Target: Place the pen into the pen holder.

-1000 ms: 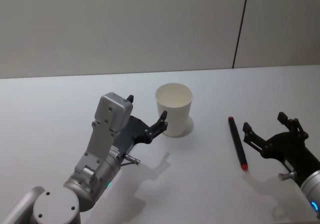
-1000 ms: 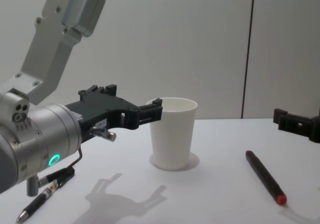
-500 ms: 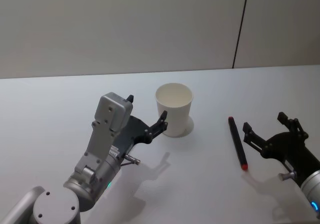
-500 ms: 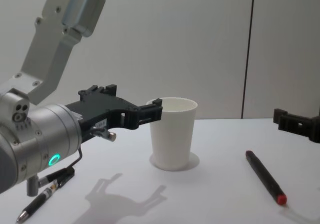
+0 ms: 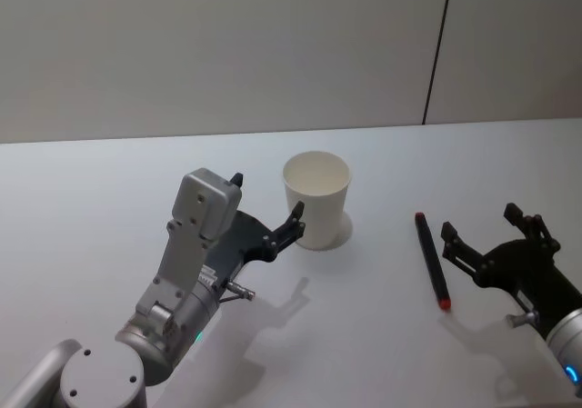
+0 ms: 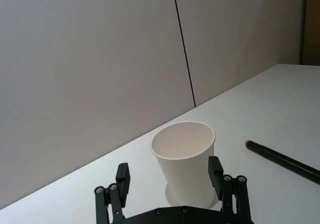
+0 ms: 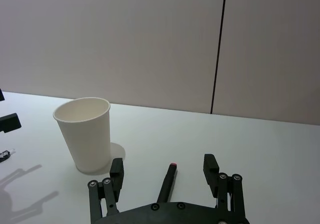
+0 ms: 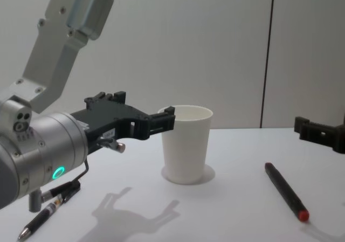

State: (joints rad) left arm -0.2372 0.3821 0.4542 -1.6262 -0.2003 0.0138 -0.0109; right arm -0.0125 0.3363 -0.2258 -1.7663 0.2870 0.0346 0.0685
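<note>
Two open grippers, one pen lying flat

Slim black pen (image 5: 432, 261) with a red end, lying on the white table (image 5: 364, 353) just ahead of the right gripper (image 5: 480, 222), whose fingers stand wide apart. Judged light, stiff and smooth, apt to roll; best pinched across the barrel near mid-length. Pen holder (image 5: 316, 210), a plain white paper cup, upright and empty, stands beyond the pen to that gripper's left; probably easily tipped. Left gripper (image 5: 266, 197), likewise spread wide, sits just beside the cup.
</note>
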